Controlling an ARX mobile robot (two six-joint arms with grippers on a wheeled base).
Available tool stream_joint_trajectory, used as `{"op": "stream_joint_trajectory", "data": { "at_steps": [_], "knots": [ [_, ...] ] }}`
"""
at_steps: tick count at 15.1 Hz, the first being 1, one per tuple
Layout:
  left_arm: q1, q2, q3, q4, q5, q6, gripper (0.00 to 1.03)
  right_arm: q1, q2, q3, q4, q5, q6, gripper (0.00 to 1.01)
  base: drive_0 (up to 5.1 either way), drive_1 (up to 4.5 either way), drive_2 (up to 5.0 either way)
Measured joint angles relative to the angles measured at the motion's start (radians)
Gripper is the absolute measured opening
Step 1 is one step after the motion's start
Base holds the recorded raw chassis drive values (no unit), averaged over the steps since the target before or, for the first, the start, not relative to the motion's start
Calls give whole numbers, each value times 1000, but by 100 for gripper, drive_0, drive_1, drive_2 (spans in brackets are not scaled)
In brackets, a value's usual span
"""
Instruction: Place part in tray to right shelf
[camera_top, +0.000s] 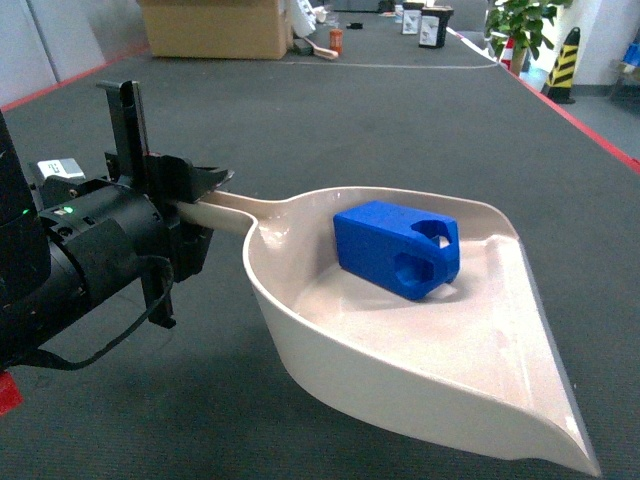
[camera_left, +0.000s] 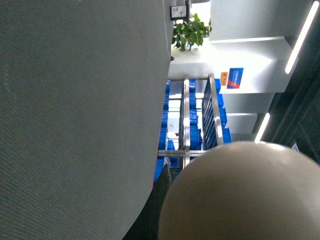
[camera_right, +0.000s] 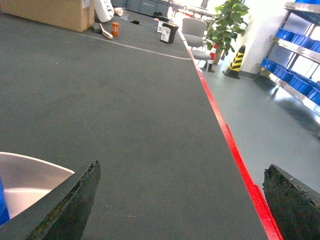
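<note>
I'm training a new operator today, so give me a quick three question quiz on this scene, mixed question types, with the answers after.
1. True or false: the blue part lies on the carpet beside the tray.
2. Which gripper holds the tray's handle? A left, B right, C neither.
3. Fill in: the right gripper is ____ and holds nothing.

Key: 1 false, it sits inside the tray. 2 A, the left gripper. 3 open.

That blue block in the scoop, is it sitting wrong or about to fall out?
Nothing stands out. The blue block lies on its side well inside the scoop, behind the raised rim. The left hand holds the scoop's handle.
</note>
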Motion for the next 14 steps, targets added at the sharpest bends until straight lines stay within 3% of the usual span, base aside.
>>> {"op": "stream_joint_trajectory", "data": {
  "at_steps": [14],
  "knots": [
    [-7, -2, -1, 5, 5, -1, 12, 0, -2, 1, 2, 4, -1, 98, 496, -262, -219]
  ]
}}
